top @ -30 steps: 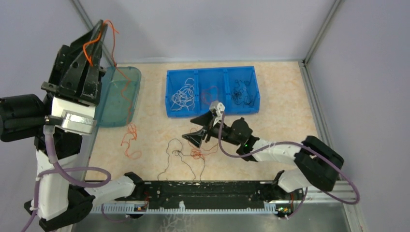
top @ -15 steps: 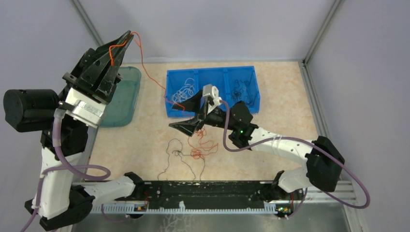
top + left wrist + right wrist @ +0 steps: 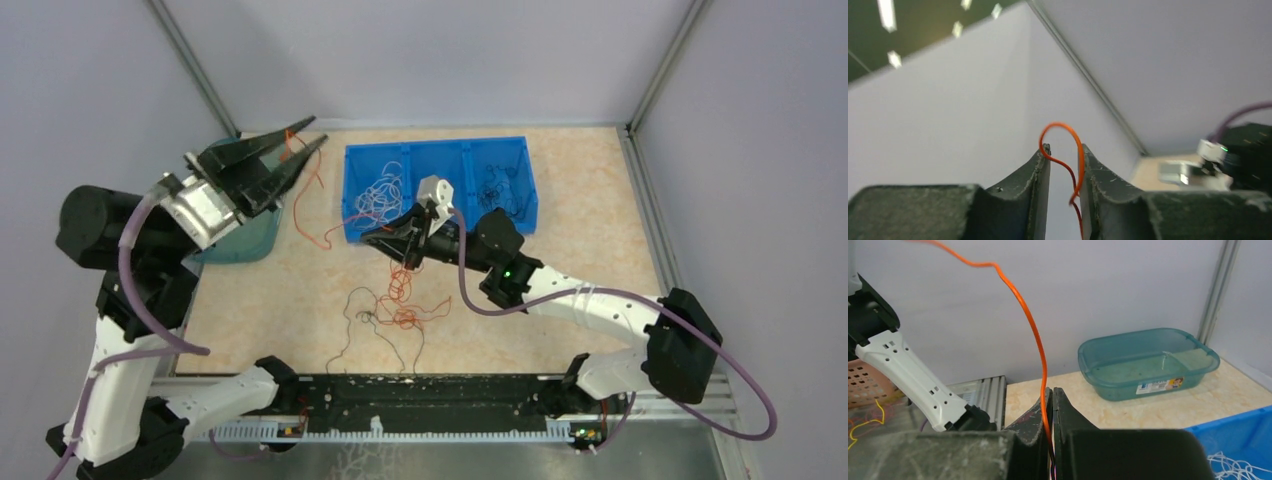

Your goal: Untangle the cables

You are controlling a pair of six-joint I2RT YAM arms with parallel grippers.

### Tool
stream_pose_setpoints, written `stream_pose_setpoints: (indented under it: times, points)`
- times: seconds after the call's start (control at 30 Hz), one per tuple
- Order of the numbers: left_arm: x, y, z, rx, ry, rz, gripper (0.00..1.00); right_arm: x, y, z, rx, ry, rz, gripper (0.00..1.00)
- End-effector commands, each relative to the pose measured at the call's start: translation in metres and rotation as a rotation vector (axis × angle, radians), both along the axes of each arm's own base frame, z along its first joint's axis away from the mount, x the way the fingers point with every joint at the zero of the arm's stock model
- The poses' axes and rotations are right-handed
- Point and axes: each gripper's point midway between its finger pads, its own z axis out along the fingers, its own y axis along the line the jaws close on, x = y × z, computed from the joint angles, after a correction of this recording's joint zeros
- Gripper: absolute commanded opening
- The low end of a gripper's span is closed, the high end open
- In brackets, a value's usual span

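As left gripper loosens, right gripper has pinched orange cable.

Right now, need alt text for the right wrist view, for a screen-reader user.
The right jaws are shut on a thin orange cable that rises and curves away to the upper left. Behind, a teal tray sits on the beige table; a blue bin corner holding white cables shows at lower right.
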Motion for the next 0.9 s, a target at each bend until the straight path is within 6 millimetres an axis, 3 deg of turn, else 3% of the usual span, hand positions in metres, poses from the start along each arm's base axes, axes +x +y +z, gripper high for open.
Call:
stream_pose_setpoints:
  times: [0.0,0.23,0.37,0.47,0.63,0.87]
  points:
    - [0.015,-0.026,-0.096,0.087,0.461,-0.119,0.38,0.003,-0.016,0.040,0.052,-0.100,-0.069,0.00]
    - [0.001,-0.051,-0.177,0.288,0.688,-0.269,0.53,0.001,-0.025,0.039,0.010,-0.138,-0.096,0.00]
    - [-0.003,-0.054,-0.218,0.386,0.776,-0.297,0.58,0.000,-0.026,0.040,-0.001,-0.142,-0.092,0.00]
    - [0.001,-0.051,-0.232,0.419,0.770,-0.262,0.63,0.000,-0.027,0.040,-0.004,-0.146,-0.095,0.00]
    - [-0.005,-0.047,-0.252,0.497,0.813,-0.265,0.88,0.003,-0.030,0.047,-0.009,-0.167,-0.121,0.00]
    - [-0.004,-0.041,-0.268,0.503,0.790,-0.227,0.87,-0.001,-0.040,0.064,-0.004,-0.207,-0.138,0.00]
